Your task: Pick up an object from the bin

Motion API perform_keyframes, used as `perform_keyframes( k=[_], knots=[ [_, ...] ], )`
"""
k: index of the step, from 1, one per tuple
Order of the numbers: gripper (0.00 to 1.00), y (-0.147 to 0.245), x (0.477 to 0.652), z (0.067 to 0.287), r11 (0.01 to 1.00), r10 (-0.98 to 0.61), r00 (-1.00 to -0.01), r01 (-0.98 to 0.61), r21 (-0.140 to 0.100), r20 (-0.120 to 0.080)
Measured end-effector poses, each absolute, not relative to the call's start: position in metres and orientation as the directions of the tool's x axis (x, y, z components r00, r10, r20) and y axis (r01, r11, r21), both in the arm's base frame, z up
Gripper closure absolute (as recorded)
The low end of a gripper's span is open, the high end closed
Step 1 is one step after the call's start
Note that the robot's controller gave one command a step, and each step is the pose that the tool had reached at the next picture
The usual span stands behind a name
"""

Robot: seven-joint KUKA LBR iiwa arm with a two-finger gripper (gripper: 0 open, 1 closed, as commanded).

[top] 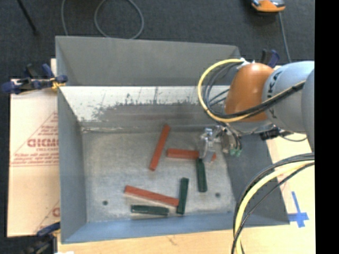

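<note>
My gripper [207, 143] hangs low at the right side of the bin, right over the right end of a short orange stick [181, 153] that lies flat on the floor. A small orange bit shows just right of the gripper, so the stick seems to run under it. A dark green stick [201, 175] lies just below the gripper, pointing toward the front. Left of the short stick, a longer orange stick [159, 147] lies slanted.
Near the front wall lie a long orange stick [151, 196], an upright dark green stick [182, 196] and a flat dark green stick [149, 210]. The arm with its orange cover and cables comes in from the right over the bin's right wall.
</note>
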State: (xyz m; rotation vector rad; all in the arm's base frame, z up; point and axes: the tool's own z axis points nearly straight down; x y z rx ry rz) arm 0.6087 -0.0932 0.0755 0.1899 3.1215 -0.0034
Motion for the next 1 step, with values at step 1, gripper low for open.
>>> perform_keyframes(
  k=[1],
  knots=[
    [0.00, -0.0929, 0.6065, 0.0724, 0.993, 0.119, -0.993, 0.119, -0.002, -0.008]
  ],
)
